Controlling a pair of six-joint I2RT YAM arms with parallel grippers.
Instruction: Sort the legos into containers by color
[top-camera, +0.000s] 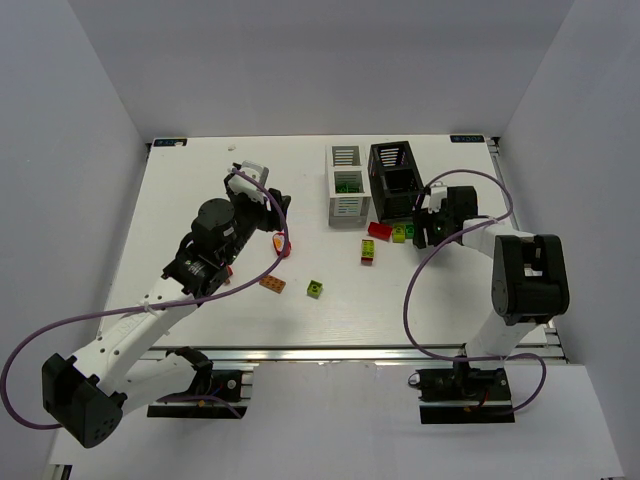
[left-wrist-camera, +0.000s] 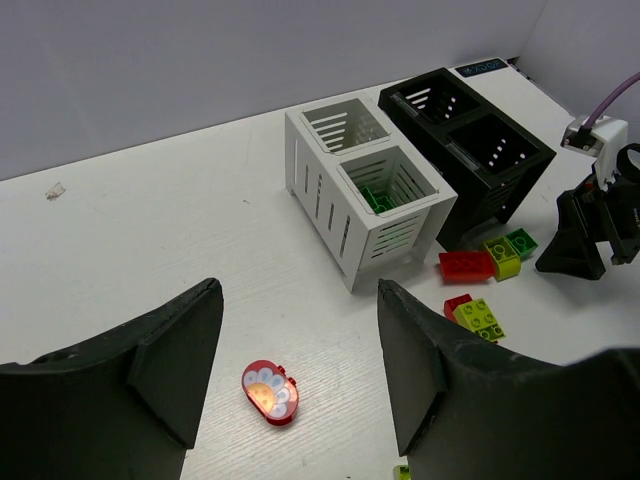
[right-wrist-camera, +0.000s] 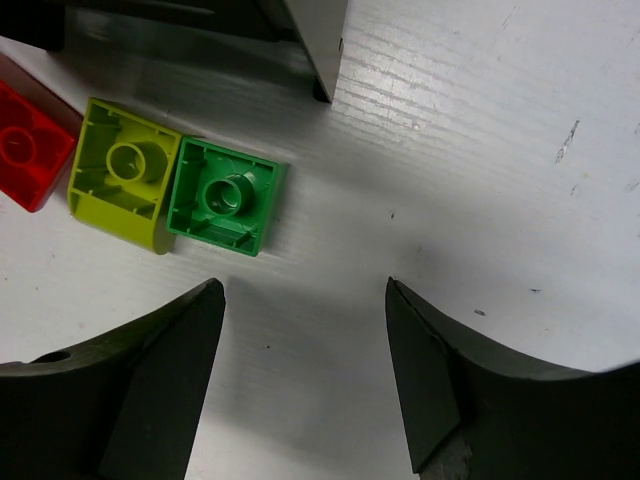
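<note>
Beside green lego (right-wrist-camera: 226, 196), right pincer (right-wrist-camera: 305, 300) gapes.

A white counter (top-camera: 190, 190) stood between grey walls (top-camera: 300, 60). On it lay a small red oval (left-wrist-camera: 270, 392) with pale dots, a tiny scrap (left-wrist-camera: 55, 190) near the far edge, and blue corner labels (top-camera: 168, 141).

Left tool (left-wrist-camera: 298, 300) parted over red oval piece (left-wrist-camera: 269, 392).
</note>
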